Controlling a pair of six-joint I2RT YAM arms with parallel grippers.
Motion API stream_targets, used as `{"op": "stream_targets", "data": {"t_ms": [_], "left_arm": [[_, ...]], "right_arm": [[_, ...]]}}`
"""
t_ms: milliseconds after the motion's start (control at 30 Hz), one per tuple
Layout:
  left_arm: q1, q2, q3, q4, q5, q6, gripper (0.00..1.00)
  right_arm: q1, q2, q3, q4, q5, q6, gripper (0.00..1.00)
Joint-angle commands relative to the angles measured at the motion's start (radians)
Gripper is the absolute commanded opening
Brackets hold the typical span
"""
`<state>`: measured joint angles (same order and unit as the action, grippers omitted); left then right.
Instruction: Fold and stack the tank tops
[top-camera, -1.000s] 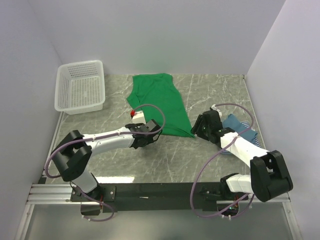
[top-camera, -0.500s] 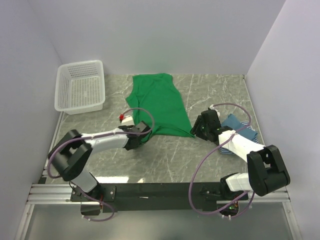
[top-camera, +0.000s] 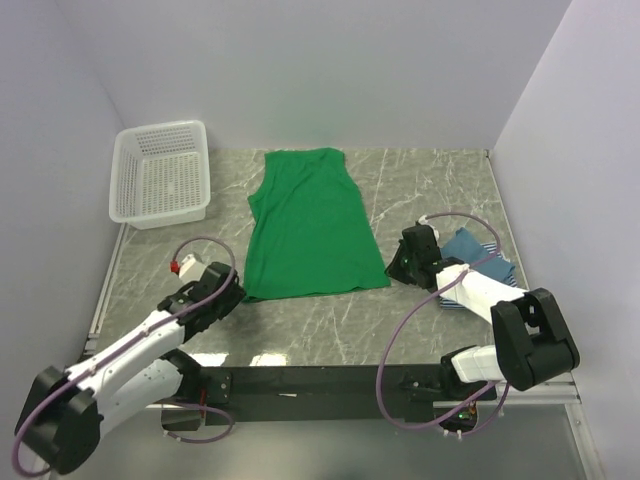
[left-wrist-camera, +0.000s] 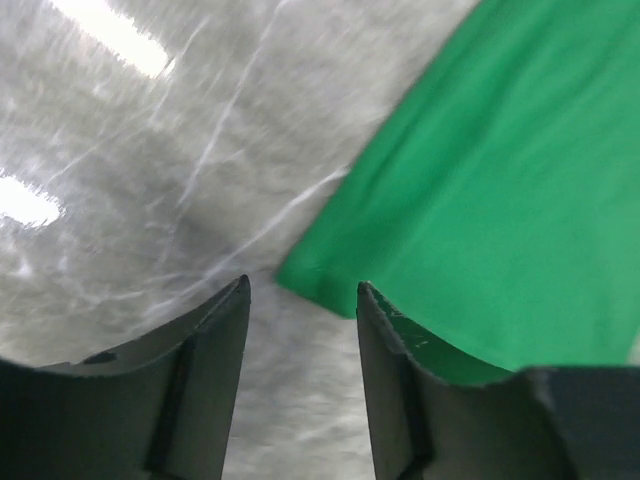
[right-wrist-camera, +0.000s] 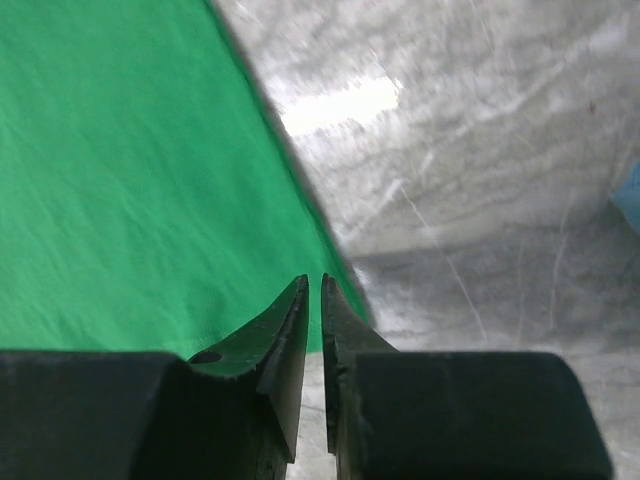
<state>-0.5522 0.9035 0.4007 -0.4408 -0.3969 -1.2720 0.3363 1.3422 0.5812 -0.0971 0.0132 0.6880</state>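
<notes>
The bright green tank top (top-camera: 310, 225) lies spread flat in the middle of the table, its hem toward me. My left gripper (top-camera: 232, 290) stands just off its near left corner. In the left wrist view it (left-wrist-camera: 300, 285) is open and empty, with the green corner (left-wrist-camera: 310, 280) just beyond its tips. My right gripper (top-camera: 398, 268) is at the near right corner. Its jaws (right-wrist-camera: 312, 280) are almost together, with only a slit and no cloth between them. The teal-blue top (top-camera: 465, 243) and the striped top (top-camera: 497, 270) lie folded under my right arm, partly hidden.
A white lattice basket (top-camera: 160, 175) stands at the back left by the wall. Walls close the table on the left, back and right. Bare grey marbled table (top-camera: 300, 330) lies between the green top's hem and the arm bases.
The green top now lies flatter and longer, its hem nearer me. My left arm has let go and swung back to the near left. My right jaws have narrowed from open.
</notes>
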Motion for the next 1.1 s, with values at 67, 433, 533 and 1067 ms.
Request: {"op": "stream_targets", "data": {"t_ms": [67,433,533,1067], "left_arm": [[0.023,-0.072,0.029,0.011,0.013,0.016,0.54],[0.021,0.156,0.112,0.103,0.064,0.218,0.47],[0.021,0.193,0.133,0.100,0.063,0.249,0.46],[0.021,0.348,0.133,0.134,0.102,0.261,0.32]], "right_arm": [[0.003,-0.044,-0.015,0.019,-0.002,-0.008,0.19],[0.004,-0.021,-0.014,-0.006,-0.030,-0.012,0.43],[0.004,-0.008,-0.014,-0.009,-0.033,-0.004,0.43],[0.017,0.040,-0.024,-0.004,-0.042,0.021,0.43]]}}
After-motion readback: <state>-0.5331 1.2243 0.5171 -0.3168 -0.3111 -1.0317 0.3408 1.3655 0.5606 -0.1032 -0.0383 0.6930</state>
